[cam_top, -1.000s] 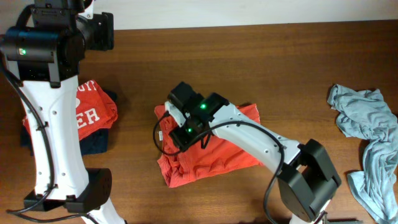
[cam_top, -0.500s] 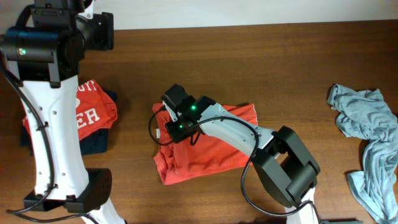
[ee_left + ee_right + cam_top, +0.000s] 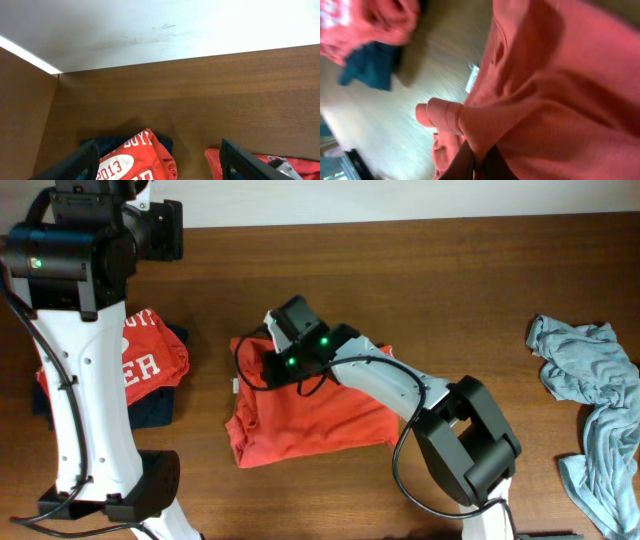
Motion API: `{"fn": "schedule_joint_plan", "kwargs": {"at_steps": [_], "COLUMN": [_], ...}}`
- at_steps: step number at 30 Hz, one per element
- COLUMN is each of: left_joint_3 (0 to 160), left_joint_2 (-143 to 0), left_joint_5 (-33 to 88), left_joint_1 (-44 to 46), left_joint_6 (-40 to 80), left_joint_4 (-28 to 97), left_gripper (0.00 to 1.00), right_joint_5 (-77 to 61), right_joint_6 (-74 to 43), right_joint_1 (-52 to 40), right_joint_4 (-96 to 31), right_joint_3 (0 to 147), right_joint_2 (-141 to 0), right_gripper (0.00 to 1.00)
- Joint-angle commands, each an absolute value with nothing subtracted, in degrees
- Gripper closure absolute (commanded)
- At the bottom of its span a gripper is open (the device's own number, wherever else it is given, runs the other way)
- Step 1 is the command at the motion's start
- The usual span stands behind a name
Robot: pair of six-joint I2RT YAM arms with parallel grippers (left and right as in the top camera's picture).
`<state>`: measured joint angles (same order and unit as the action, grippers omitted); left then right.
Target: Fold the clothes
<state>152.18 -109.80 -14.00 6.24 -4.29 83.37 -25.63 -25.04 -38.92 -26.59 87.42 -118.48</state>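
On brown wooden surface [image 3: 450, 290], your right tool [image 3: 477, 161] clamped onto orange-red cotton T-shirt [image 3: 320, 415]; left tool [image 3: 157, 167] spread wide, empty.

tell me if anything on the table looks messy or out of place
The pale grey-blue shirt lies crumpled in a loose heap at the far right, unfolded, unlike the folded orange-red and navy stack on the left. The middle orange-red shirt is rumpled where the right jaws pinch its edge.
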Motion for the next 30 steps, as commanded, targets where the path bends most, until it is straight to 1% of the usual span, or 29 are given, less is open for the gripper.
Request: {"fn": "schedule_joint_plan", "kwargs": {"at_steps": [1, 5, 6, 7, 11, 12, 13, 14, 15, 17, 18, 21, 23, 24, 26, 27, 29, 30], "left_joint_3": [153.1, 153.1, 153.1, 153.1, 152.9, 152.7, 152.5, 152.2, 151.9, 151.0, 150.1, 145.9, 140.1, 136.9, 129.0, 124.1, 116.0, 109.5], "left_joint_2": [-108.2, -108.3, -108.3, -108.3, -108.3, -108.3, -108.3, -108.3, -108.3, -108.3, -108.3, -108.3, -108.3, -108.3, -108.3, -108.3, -108.3, -108.3], "left_joint_5": [-14.4, -14.3, -14.1, -13.7, -11.0, -10.1, -8.8, -6.9, -4.5, 0.2, 2.5, 5.2, 5.5, 6.7, 8.8, 8.8, 8.8, 8.8], "left_joint_1": [6.1, 6.1, 6.1, 6.1, 6.1, 6.1, 6.1, 6.1, 6.1, 6.2, 6.4, 7.6, 9.3, 10.3, 12.8, 14.3, 16.6, 18.3], "left_joint_6": [-5.0, -5.0, -5.0, -5.0, -5.0, -5.0, -5.0, -5.0, -5.0, -5.0, -5.0, -5.0, -4.1, -4.1, -4.1, -4.1, -4.1, -4.1], "left_joint_4": [83.3, 83.4, 83.4, 83.5, 84.4, 84.6, 84.8, 85.2, 85.8, 87.2, 87.9, 89.7, 89.9, 89.6, 87.9, 86.3, 82.7, 79.0], "left_gripper": [0.23, 0.24, 0.24, 0.23, 0.23, 0.22, 0.19, 0.19, 0.22, 0.35, 0.38, 0.43, 0.48, 0.49, 0.53, 0.55, 0.58, 0.6], "right_joint_5": [-29.7, -25.7, -25.2, -25.2, -25.1, -25.0, -25.0, -25.0, -25.0, -25.0, -25.0, -25.0, -25.0, -25.0, -24.5, -23.2, -20.8, -18.3], "right_joint_6": [-25.8, -25.8, -25.8, -24.9, -19.7, -19.7, -19.7, -19.7, -19.7, -19.7, -19.7, -19.7, -17.2, -15.2, -11.3, -9.2, -8.8, -8.8], "right_joint_1": [-38.5, -39.8, -39.9, -40.0, -38.1, -36.9, -35.7, -33.9, -32.0, -28.4, -26.7, -21.1, -17.5, -16.2, -14.7, -14.5, -14.6, -14.7], "right_joint_4": [-23.6, -23.1, -23.2, -23.4, -25.8, -27.2, -28.3, -30.1, -32.1, -36.5, -38.8, -47.1, -54.5, -57.5, -62.3, -64.3, -64.9, -64.6], "right_joint_3": [88.2, 88.2, 88.2, 88.2, 88.2, 88.2, 88.2, 88.2, 88.2, 88.2, 88.2, 88.2, 88.2, 88.2, 87.9, 87.5, 86.7, 85.2], "right_joint_2": [-116.6, -118.0, -118.3, -118.3, -115.9, -114.5, -113.3, -111.5, -109.8, -106.9, -105.8, -102.8, -101.8, -101.7, -102.3, -102.8, -103.4, -104.2], "right_gripper": [0.84, 0.46, 0.42, 0.41, 0.39, 0.37, 0.37, 0.37, 0.37, 0.37, 0.37, 0.37, 0.38, 0.39, 0.47, 0.48, 0.53, 0.6]}}
